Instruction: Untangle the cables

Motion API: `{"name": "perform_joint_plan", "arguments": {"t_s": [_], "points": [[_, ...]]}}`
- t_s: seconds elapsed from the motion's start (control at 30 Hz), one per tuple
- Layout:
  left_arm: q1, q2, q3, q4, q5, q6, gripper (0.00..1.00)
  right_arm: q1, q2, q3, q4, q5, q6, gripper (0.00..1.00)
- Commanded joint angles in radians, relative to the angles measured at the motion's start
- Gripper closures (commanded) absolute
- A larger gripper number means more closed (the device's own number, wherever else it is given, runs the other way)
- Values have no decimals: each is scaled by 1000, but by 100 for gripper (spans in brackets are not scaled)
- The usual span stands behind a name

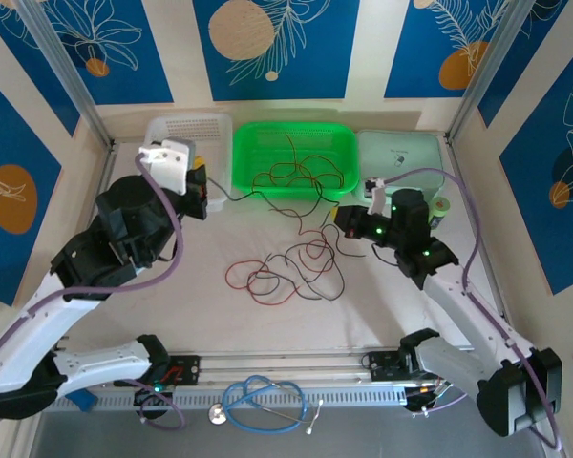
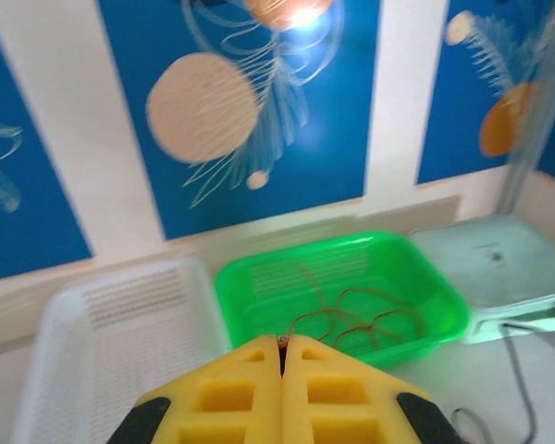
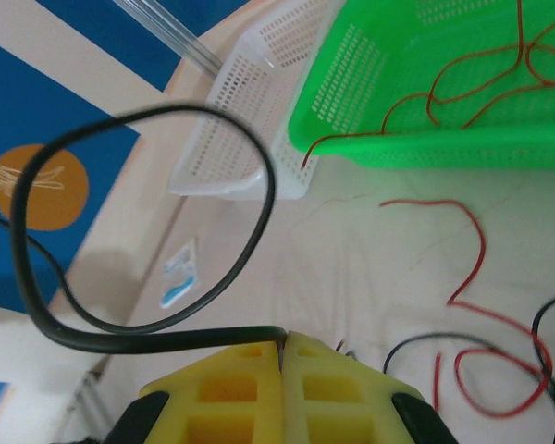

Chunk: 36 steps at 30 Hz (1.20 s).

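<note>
Pinching a black cable (image 3: 166, 340), the right gripper (image 3: 283, 344) hides its end.

1. Top camera: high behind the near edge, looking down over the whole table (image 1: 201, 315).
2. Left wrist: faces far, green basket (image 2: 245, 310) close ahead, slightly blurred.
3. Right wrist: low, seemingly facing far-left; shares that basket.
</note>
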Motion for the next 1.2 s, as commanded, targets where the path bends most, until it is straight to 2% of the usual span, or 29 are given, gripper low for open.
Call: {"name": "perform_joint_plan", "arguments": {"t_s": [0.0,0.1,0.17,0.3,0.4,0.6,0.93,1.03,1.1,1.13,1.17], "points": [[9,-52,-65,-24,-176,22,100,-90,-27,49,-128,-249,91,100],[23,-69,-111,4,-231,43,100,-160,-28,93,-207,-356,94,100],[41,-64,-124,26,-257,58,100,-189,-29,137,-322,-373,33,100],[112,-20,-92,56,-253,75,100,-224,-38,202,-591,-242,-147,100],[170,25,-28,70,-205,91,100,-264,-56,173,-685,-137,-200,100],[234,131,128,107,-135,158,100,-323,-65,58,-701,-49,-198,100],[284,249,329,138,-100,251,100,-315,66,91,-761,195,-144,100],[291,272,369,148,-83,264,100,-313,78,92,-743,186,-138,100],[294,286,392,163,-57,265,100,-310,69,93,-715,127,-136,100],[295,293,401,174,-42,267,100,-307,61,93,-700,94,-136,95],[294,303,414,186,-22,267,100,-304,52,94,-683,50,-136,85]]}}
